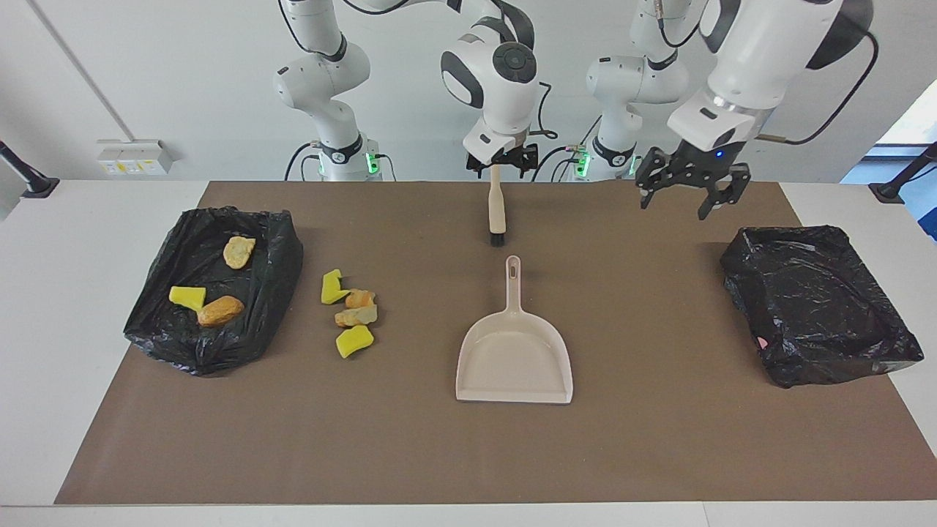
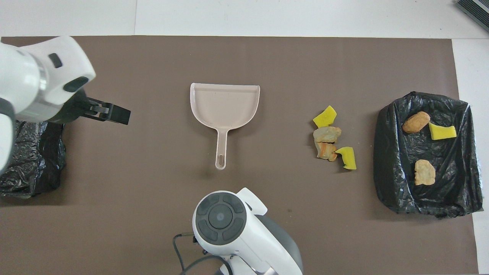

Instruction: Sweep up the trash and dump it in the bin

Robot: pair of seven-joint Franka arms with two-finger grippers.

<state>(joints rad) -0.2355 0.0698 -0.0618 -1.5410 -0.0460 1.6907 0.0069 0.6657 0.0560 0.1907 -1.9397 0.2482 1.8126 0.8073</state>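
- Facing view: the trash (image 1: 350, 315), yellow sponge wedges and tan bread-like chunks, is seen as a tight pile on the brown mat (image 1: 659, 439), just beside the lined bin (image 1: 274, 252) at the right arm's end of the worktop (image 1: 88, 293). Three more scraps are noted inside that bin already.
- The dustpan (image 1: 514, 359) is laid flat mid-mat with its handle toward the robots and its mouth away from them. It is judged to be parked, not yet set against the pile.
- The brush (image 1: 496, 212) is found lying nearer to the robots than the dustpan, in line with its handle.
- The right claw (image 1: 502, 165) is held released, raised over the brush handle's end. This is read as a line-up for picking the brush. No grasp is seen.
- The left claw (image 1: 684, 196) is held released in the air over the mat beside the second bin (image 1: 820, 307) at the left arm's end. This arm is taken to be heading for the dustpan.
- Overhead view: the pile is confirmed well apart from the dustpan, between it and the lined bin. The dustpan's pan is seen empty.
- The brush and the right claw are hidden under the right wrist. The left claw is seen spread, over bare mat beside the second bin.
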